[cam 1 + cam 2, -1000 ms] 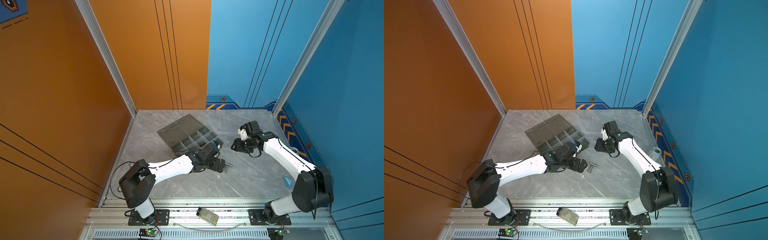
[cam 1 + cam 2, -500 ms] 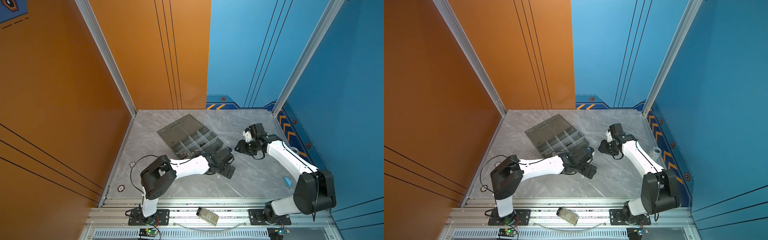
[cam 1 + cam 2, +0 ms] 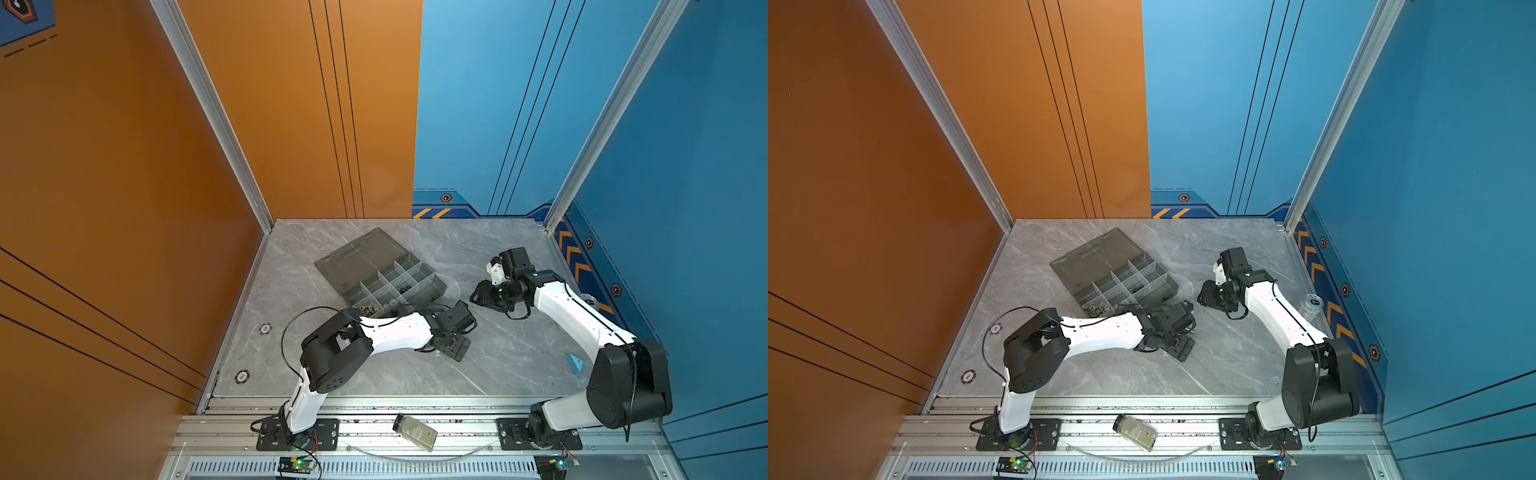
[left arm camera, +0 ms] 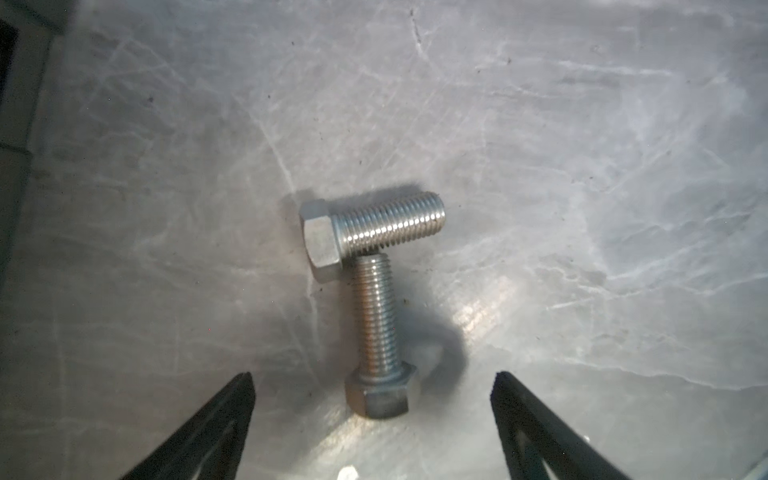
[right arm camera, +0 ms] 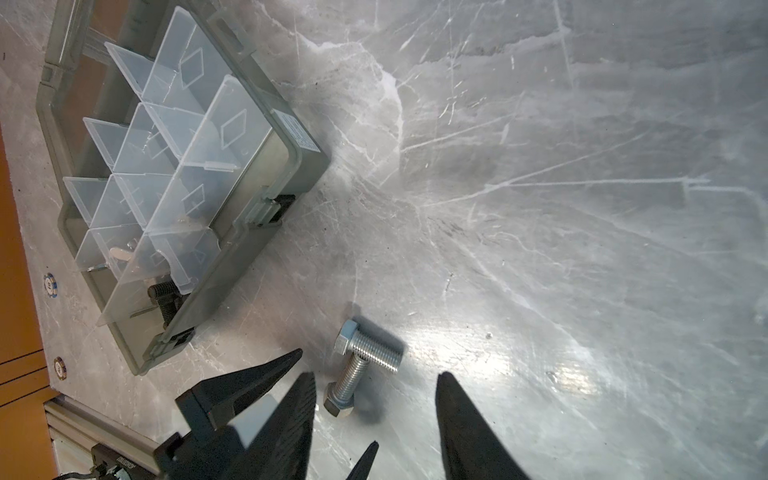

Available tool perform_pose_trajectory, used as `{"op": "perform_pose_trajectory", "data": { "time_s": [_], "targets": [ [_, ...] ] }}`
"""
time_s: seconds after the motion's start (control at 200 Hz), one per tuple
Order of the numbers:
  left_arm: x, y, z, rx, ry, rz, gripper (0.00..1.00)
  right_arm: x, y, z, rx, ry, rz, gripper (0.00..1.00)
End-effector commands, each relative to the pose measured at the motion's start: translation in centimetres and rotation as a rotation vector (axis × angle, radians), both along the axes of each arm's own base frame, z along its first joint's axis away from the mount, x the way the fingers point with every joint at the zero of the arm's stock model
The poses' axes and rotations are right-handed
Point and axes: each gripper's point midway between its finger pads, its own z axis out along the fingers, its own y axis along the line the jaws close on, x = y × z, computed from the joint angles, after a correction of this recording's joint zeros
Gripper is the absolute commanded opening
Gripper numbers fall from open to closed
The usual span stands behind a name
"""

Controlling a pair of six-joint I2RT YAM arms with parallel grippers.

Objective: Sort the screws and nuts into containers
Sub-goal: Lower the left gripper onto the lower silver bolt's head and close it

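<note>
Left gripper [image 4: 372, 376]: jaws spread wide and low over the grey marble tabletop [image 4: 582, 208], pinching nothing. Its black fingertips [image 4: 239, 390] stand on either side of one bolt's head end, with a gap on each side.
Right gripper [image 5: 375, 376]: jaws partly apart and empty. In both top views it hangs to the right of the box, apart from the left gripper.
Silver hex bolts [image 4: 374, 226]: two lie flat on the bare marble outside the box. They form a T, the threaded tip of one meeting the other's shaft just by its head. In both top views the left gripper hides them.
Organiser box [image 3: 436, 289]: smoky grey, mid-table, with its lid [image 3: 361, 253] folded flat behind it. The bolts lie near its latch-side corner.
Cells [image 5: 199, 137]: split by pale translucent dividers.
Black screws [image 5: 164, 295]: in a cell against the latch-side wall, at the box's end nearest the front rail.
Nuts [image 3: 368, 309]: a small heap of shiny pieces in a cell at that same end, too small to tell their shapes.
Bottle [image 3: 415, 432]: lies on the front rail between the two arm bases.
</note>
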Motion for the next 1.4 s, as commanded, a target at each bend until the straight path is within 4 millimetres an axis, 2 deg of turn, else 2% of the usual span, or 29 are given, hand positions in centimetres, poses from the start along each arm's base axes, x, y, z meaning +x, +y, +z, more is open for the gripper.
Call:
{"op": "perform_pose_trajectory", "data": {
  "time_s": [0.0,0.085,0.1,0.125,0.29,0.471,0.921,1.206,1.397],
  "targets": [
    [-0.3,0.1,-0.2,0.048,-0.010,-0.011,0.88,-0.1,-0.1,0.5,0.017,-0.017,-0.007,0.50],
    [-0.2,0.0,-0.4,0.053,-0.008,-0.010,0.88,-0.1,-0.2,0.4,0.014,-0.015,-0.008,0.50],
    [-0.3,0.0,-0.4,0.055,-0.006,-0.012,0.83,-0.1,-0.2,0.4,0.015,-0.014,-0.008,0.50],
    [-0.3,0.0,-0.4,0.058,-0.006,-0.011,0.81,-0.1,-0.2,0.4,0.015,-0.014,-0.008,0.50],
    [-0.4,0.1,-0.7,0.076,-0.001,-0.015,0.79,-0.1,-0.2,0.4,0.015,-0.016,-0.008,0.50],
    [-0.3,0.0,-1.0,0.088,0.010,-0.015,0.72,-0.2,-0.2,0.4,0.015,-0.013,-0.006,0.50],
    [-0.4,-0.1,-1.3,0.090,0.048,-0.006,0.47,-0.2,-0.2,0.3,0.020,-0.009,-0.001,0.50],
    [-0.4,-0.1,-1.5,0.083,0.066,-0.003,0.41,-0.2,-0.2,0.3,0.022,-0.006,-0.003,0.50],
    [-0.3,-0.2,-1.5,0.072,0.078,0.003,0.40,-0.1,-0.2,0.3,0.022,-0.005,-0.003,0.50]
  ]
}}
